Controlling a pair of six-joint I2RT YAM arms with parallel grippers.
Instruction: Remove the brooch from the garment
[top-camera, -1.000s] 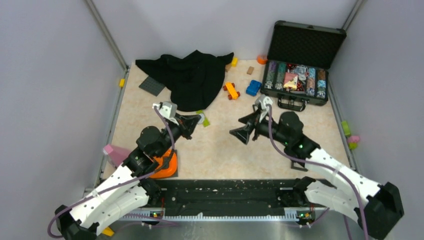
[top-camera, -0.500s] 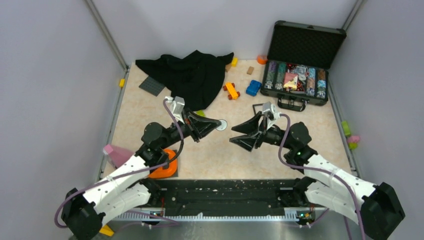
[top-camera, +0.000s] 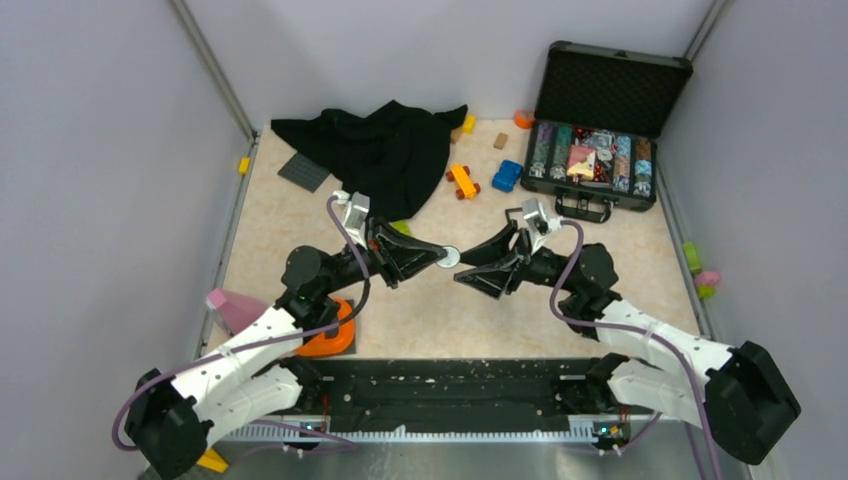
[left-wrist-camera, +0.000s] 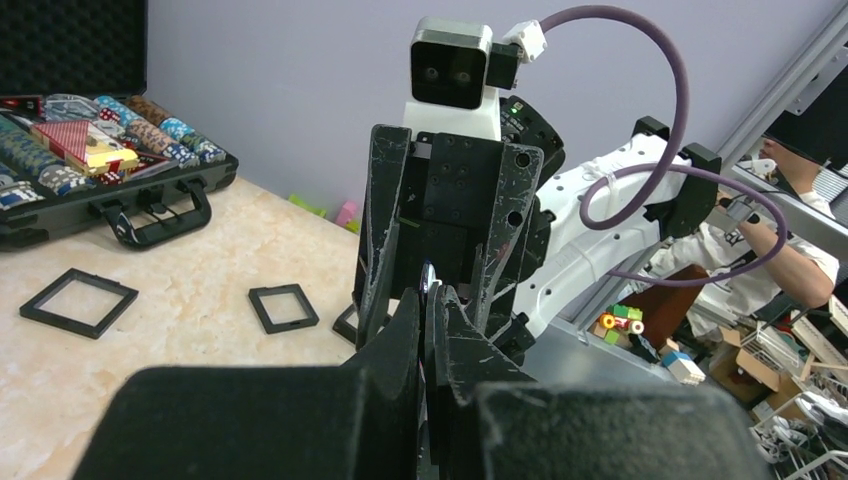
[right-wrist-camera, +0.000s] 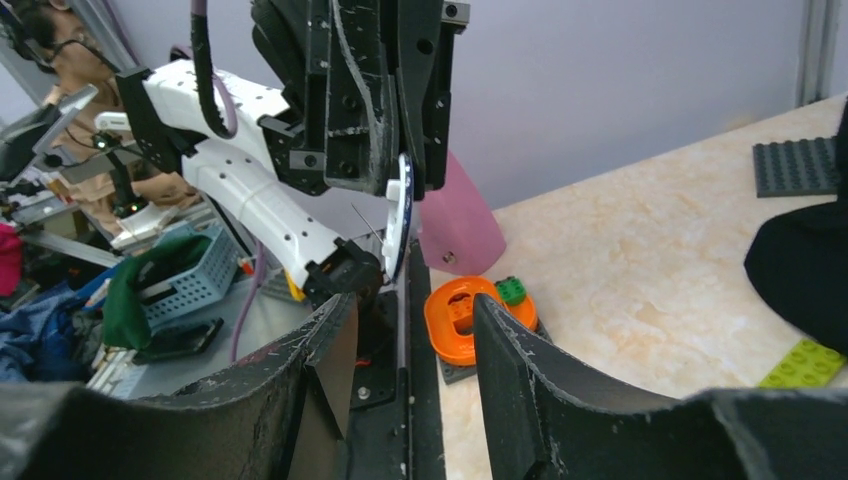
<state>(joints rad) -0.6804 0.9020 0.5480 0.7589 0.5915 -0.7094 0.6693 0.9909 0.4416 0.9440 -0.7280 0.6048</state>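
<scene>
The brooch (top-camera: 451, 256), a small white disc, is pinched in my left gripper (top-camera: 440, 257), held above the table between the two arms. In the right wrist view it shows edge-on (right-wrist-camera: 400, 215), a thin pin sticking out of it. In the left wrist view only its rim (left-wrist-camera: 428, 276) shows between my shut fingers. My right gripper (top-camera: 460, 270) is open and empty, its tips facing the brooch and very close to it; its jaws (right-wrist-camera: 410, 330) stand wide apart just below it. The garment (top-camera: 385, 155), a black cloth, lies crumpled at the back left, apart from both grippers.
An open case of poker chips (top-camera: 600, 150) stands at the back right. Toy cars (top-camera: 462, 180) and a grey baseplate (top-camera: 303, 172) lie near the cloth. An orange holder (top-camera: 330, 330) and a pink block (top-camera: 232, 308) sit front left. Black square frames (left-wrist-camera: 78, 300) lie by the case.
My left gripper has carried the brooch rightward from beside the cloth to mid-table. My right gripper has turned and moved left, so the two grippers' tips now nearly meet.
</scene>
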